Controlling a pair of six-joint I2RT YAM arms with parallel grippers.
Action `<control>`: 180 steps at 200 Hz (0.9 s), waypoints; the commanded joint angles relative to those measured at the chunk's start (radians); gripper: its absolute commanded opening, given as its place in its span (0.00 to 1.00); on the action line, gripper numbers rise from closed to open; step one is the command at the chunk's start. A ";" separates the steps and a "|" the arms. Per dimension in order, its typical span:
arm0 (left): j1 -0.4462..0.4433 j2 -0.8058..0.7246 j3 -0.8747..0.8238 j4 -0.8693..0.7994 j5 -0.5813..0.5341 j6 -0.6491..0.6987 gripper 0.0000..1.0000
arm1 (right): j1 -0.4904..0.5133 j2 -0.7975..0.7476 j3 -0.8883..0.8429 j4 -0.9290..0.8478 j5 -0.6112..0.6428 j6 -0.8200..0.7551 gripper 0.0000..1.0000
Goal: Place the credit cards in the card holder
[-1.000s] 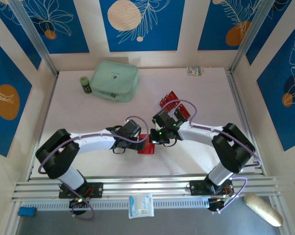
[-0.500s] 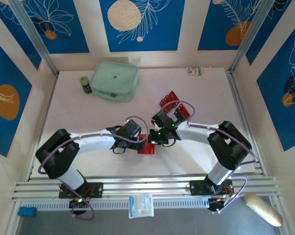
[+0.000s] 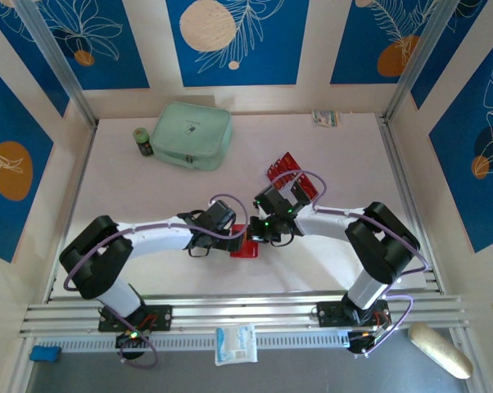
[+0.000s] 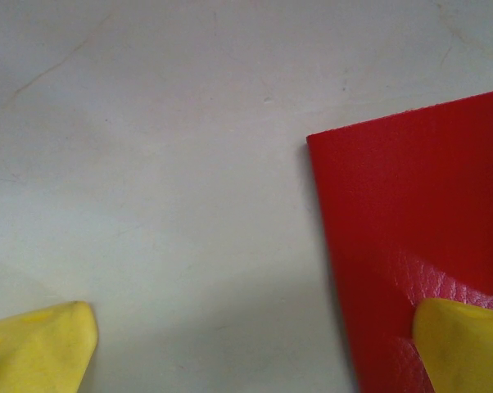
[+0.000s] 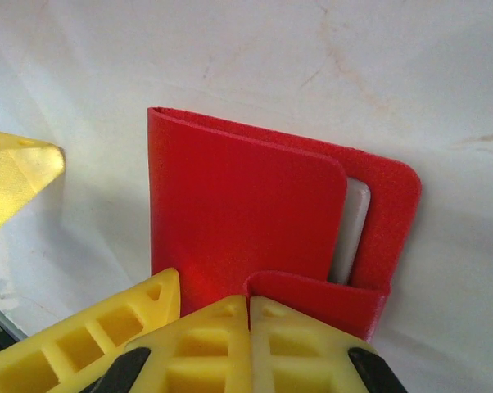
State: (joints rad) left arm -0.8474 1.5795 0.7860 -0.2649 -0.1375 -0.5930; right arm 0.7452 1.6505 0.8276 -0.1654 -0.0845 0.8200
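Pale counter (image 3: 148, 188), blue-patterned walls. Small square red leather-like card holder (image 5: 246, 221) lies flat, centre. Left end effector (image 4: 251, 348) jaws wide apart, one finger over the holder. Right end effector (image 5: 248, 344) pressed together, maybe pinching the holder's tab. Only its elbow has edged inward since a sec ago, so no progress: thin red dark-banded credit cards (image 3: 281, 164) sit nearby, unloaded.

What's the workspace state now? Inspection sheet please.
Surface: pale table, faint scuffs.
Job's things: red card holder flat on the table between the arms, pale inside showing at one edge; credit cards fanned beyond the right arm.
Clutter: mint-green zip case with a small dark jar beside it; small packet at the far edge.
End effectors: left end effector open, one finger over the holder's corner; right end effector shut at the holder's tab edge, pinch unclear.
Cables: purple cables loop over both wrists, no snag seen.
Surroundings: blue patterned panels; aluminium rail at the near edge.
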 commanded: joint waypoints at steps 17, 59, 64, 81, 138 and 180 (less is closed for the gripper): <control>-0.009 0.039 -0.041 -0.017 0.024 0.001 1.00 | 0.010 0.051 -0.093 0.005 0.003 0.039 0.00; -0.009 0.036 -0.039 -0.023 0.022 0.000 1.00 | 0.006 0.070 -0.122 0.007 0.004 0.064 0.00; -0.009 0.033 -0.039 -0.023 0.023 0.001 1.00 | 0.006 0.073 -0.122 0.005 0.005 0.064 0.00; -0.009 0.031 -0.039 -0.023 0.022 -0.001 1.00 | 0.007 0.083 -0.119 -0.015 0.009 0.062 0.00; -0.009 0.025 -0.045 -0.021 0.033 -0.005 1.00 | -0.008 0.118 -0.090 -0.165 0.029 0.054 0.00; -0.008 0.022 -0.049 -0.011 0.055 -0.023 1.00 | -0.010 0.208 -0.061 -0.261 0.019 0.069 0.00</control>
State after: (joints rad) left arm -0.8474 1.5723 0.7738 -0.2501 -0.1387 -0.5961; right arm 0.7158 1.6993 0.8429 -0.1810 -0.1516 0.8726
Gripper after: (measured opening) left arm 0.998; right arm 0.061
